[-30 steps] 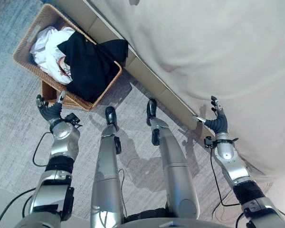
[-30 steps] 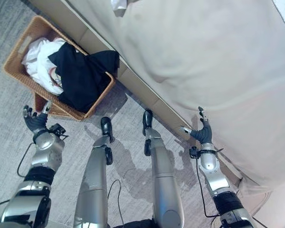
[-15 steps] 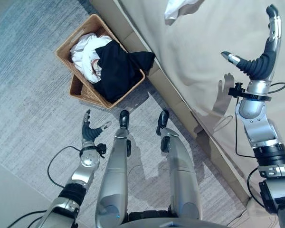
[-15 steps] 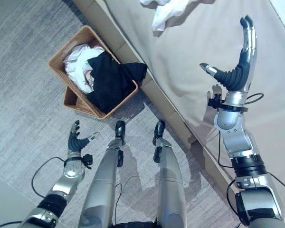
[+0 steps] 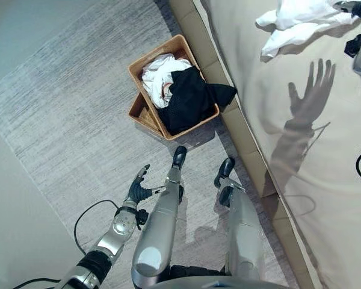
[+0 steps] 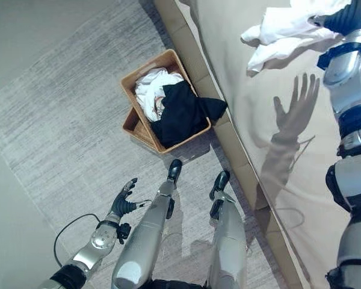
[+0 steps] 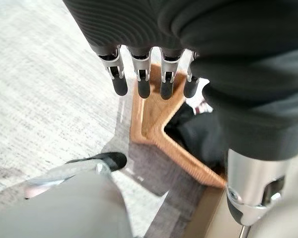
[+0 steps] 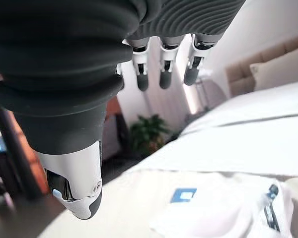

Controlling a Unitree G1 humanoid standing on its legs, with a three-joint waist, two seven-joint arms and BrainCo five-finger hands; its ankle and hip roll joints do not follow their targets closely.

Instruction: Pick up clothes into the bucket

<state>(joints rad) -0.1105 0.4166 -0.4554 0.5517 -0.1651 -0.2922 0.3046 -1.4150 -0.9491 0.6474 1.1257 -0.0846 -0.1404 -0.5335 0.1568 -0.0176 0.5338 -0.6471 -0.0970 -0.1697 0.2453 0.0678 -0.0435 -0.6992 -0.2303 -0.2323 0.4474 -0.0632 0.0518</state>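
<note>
A wicker basket point(image 5: 153, 51) stands on the carpet against the bed's base. It holds white clothes point(image 5: 156, 69) and a black garment point(image 5: 189, 99) that drapes over its rim. A crumpled white garment point(image 5: 301, 21) lies on the beige bed point(image 5: 325, 156). My right hand point(image 6: 343, 17) reaches over the bed at the white garment's far edge, and its fingers point(image 8: 164, 74) are straight and empty above the garment point(image 8: 223, 213). My left hand point(image 5: 137, 189) hangs low over the carpet, open and empty, short of the basket point(image 7: 159, 124).
The bed's tan base point(image 5: 246, 138) runs along the carpet beside the basket. Grey carpet point(image 5: 66, 120) spreads to the left, up to a pale bare floor. The right wrist view shows a plant point(image 8: 146, 134) and a headboard point(image 8: 268, 59) far off.
The camera has swung, so the whole scene has shifted. My right arm has stretched farther over the bed to the white garment. My left hand stays low and open.
</note>
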